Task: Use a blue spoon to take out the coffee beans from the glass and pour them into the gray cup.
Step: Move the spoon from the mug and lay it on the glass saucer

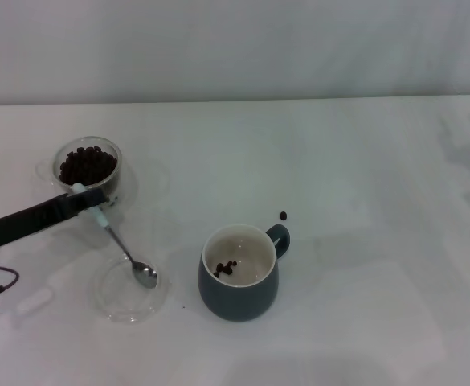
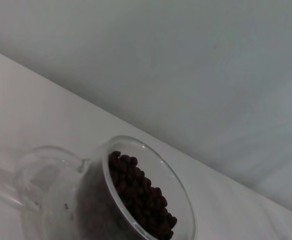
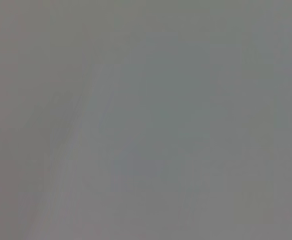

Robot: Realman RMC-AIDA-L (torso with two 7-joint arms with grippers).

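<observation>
The head view looks forward and down from well above the table [image 1: 363,161], the left wrist view sits low and close beside the glass [image 2: 136,200] of coffee beans [image 2: 141,195], which both share, and the right wrist view shows only blank gray.

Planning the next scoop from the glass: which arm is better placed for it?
Left. Its claw holds the spoon by the handle right beside the glass of beans; the spoon's bowl sits over the clear dish. The right arm isn't in the head view.
</observation>
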